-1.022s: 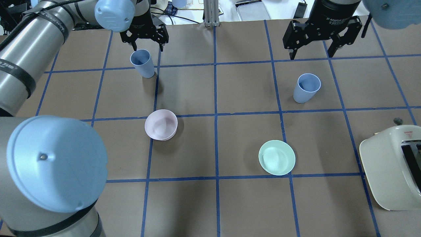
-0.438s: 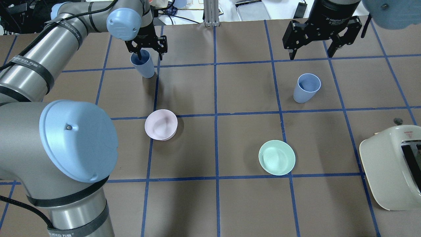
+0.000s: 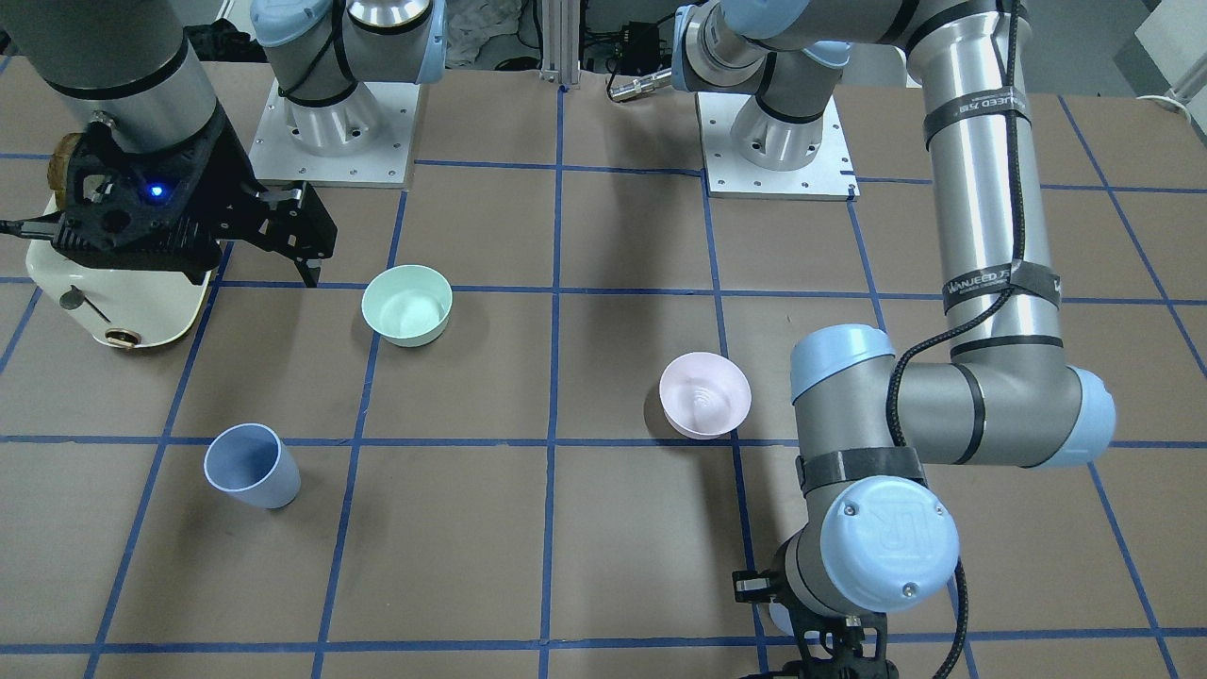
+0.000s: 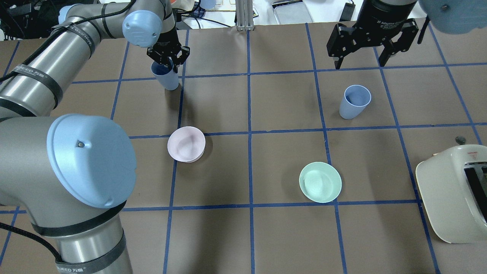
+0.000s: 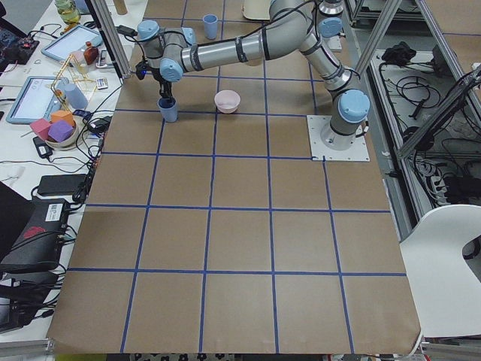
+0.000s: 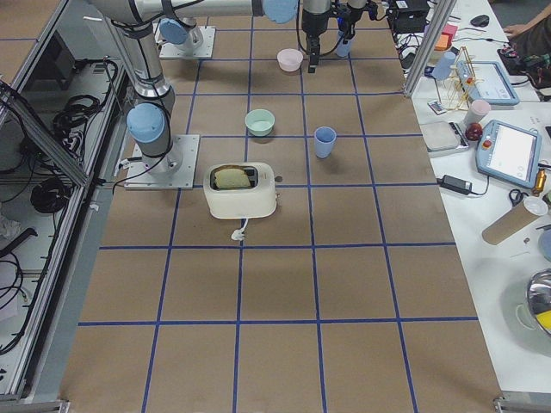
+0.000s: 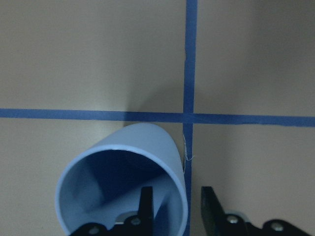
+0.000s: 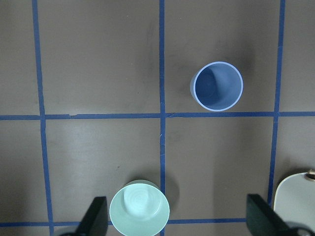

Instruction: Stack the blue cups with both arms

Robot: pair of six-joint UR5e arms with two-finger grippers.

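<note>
The left gripper (image 4: pixel 168 64), upper left, has its jaws narrowed astride the left cup (image 4: pixel 166 79) wall, not yet pinching. The right gripper (image 4: pixel 359 64) hangs spread, apart from the right cup (image 4: pixel 354 102), upper right. Both look light, stiff and slick, so pinch the rim wall gently.

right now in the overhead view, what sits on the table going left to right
far-left blue cup → pink bowl → mint-green bowl → second blue cup → cream toaster

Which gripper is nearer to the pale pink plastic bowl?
Left. The left gripper straddles the rim of a blue plastic cup just beyond the pale pink plastic bowl; the right gripper hangs open much farther away.
</note>
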